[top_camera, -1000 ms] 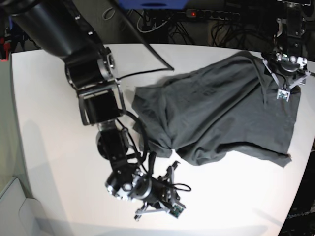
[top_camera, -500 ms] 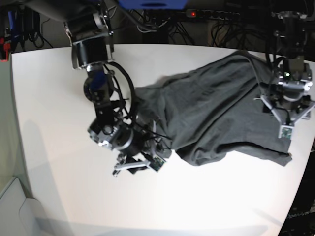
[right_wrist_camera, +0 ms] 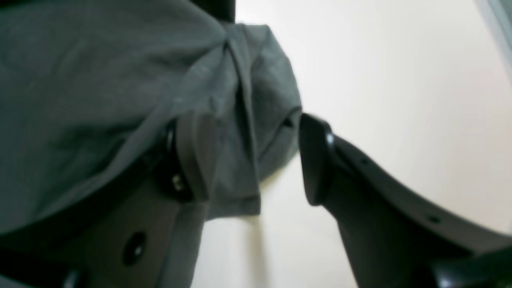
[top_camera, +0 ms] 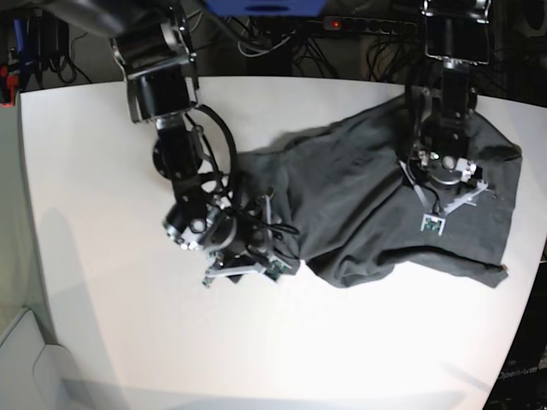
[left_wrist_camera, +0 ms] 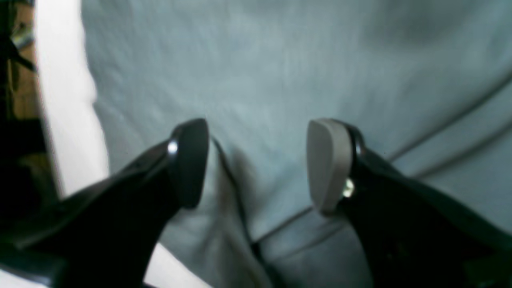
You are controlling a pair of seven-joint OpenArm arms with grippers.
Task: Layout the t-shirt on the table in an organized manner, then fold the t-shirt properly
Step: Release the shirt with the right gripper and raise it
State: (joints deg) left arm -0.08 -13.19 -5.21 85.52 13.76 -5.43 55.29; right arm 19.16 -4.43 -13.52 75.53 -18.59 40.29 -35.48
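The dark grey t-shirt [top_camera: 350, 192] lies rumpled across the right half of the white table [top_camera: 94, 196]. My right gripper [top_camera: 255, 266] sits at the shirt's lower left edge. In the right wrist view this gripper [right_wrist_camera: 254, 160] is open, and a folded hem corner of the t-shirt [right_wrist_camera: 240, 120] lies loose between the fingers, above the bare table [right_wrist_camera: 400, 88]. My left gripper [top_camera: 444, 207] hovers over the shirt's right part. In the left wrist view that gripper [left_wrist_camera: 258, 164] is open just above the t-shirt [left_wrist_camera: 280, 60] and a seam, holding nothing.
A power strip [top_camera: 367, 24] and tangled cables lie beyond the table's far edge. The shirt's right hem reaches close to the table's right edge [top_camera: 534, 256]. A strip of table [left_wrist_camera: 66, 100] shows beside the cloth in the left wrist view.
My right gripper came from the table's front up to the shirt's lower left edge and opened. My left gripper moved from the shirt's right edge inward over the cloth.
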